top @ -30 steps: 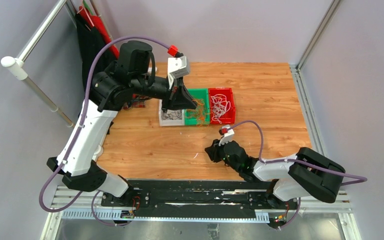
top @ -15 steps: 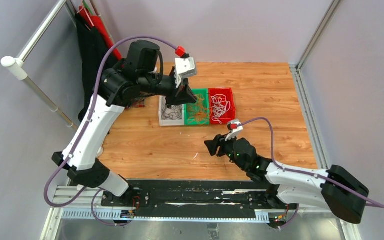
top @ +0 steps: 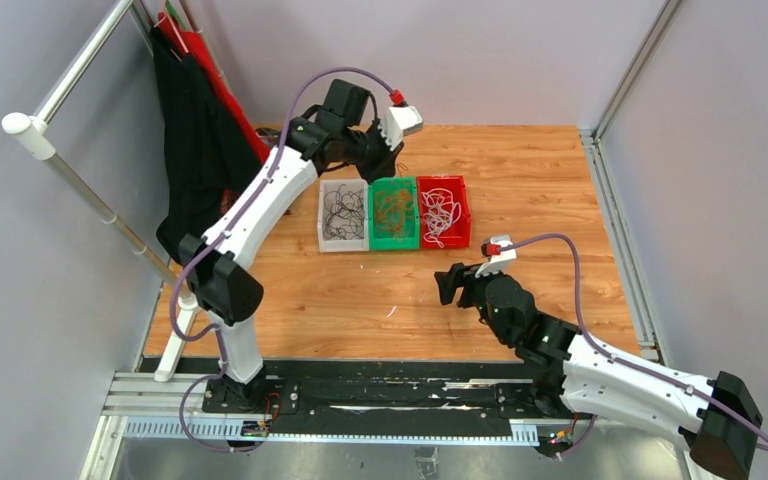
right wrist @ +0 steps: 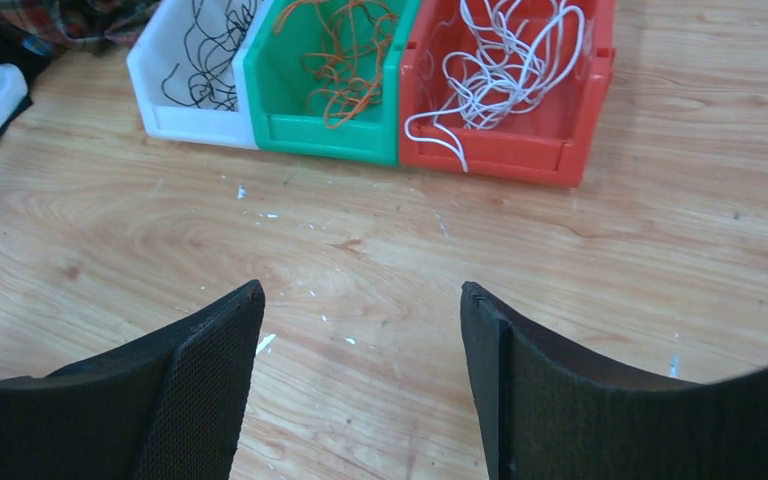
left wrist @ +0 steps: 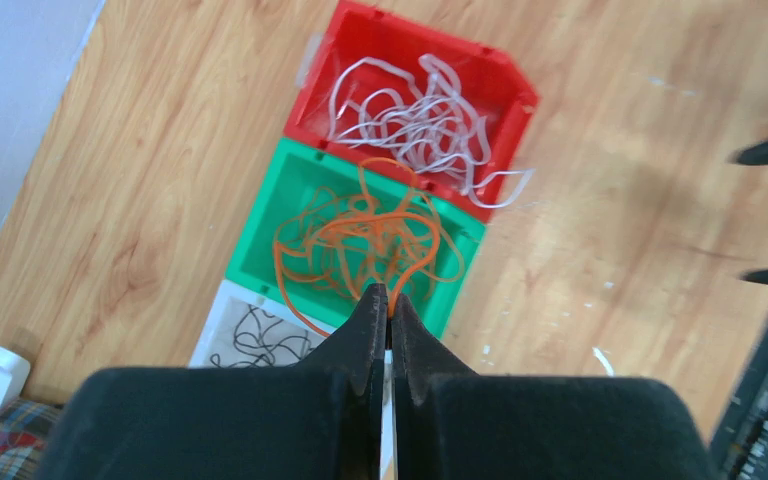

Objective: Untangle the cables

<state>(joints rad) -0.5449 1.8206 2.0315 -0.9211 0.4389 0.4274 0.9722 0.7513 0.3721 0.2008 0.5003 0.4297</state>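
Three bins stand side by side at mid-table. The white bin (top: 327, 215) holds black cables (top: 343, 212), the green bin (top: 412, 215) orange cables (top: 396, 208), and the red bin (top: 463, 212) white cables (top: 441, 210). My left gripper (left wrist: 390, 295) hovers over the bins' far side, shut on a strand of orange cable (left wrist: 360, 235) that runs down into the green bin's tangle. My right gripper (right wrist: 360, 295) is open and empty, raised over bare wood in front of the red bin (right wrist: 510, 150). One white cable (right wrist: 435, 135) loops over that bin's front wall.
Black and red cloth (top: 195, 120) hangs from a metal rail (top: 70, 170) at the far left. Grey walls close the table's back and right sides. Plaid cloth (left wrist: 0, 440) lies beside the white bin. A small white scrap (top: 392, 312) lies on the wood.
The left arm has swung from over the white and green bins to behind them, stretched out. The right arm has reached forward and right, and its jaws have opened wide.
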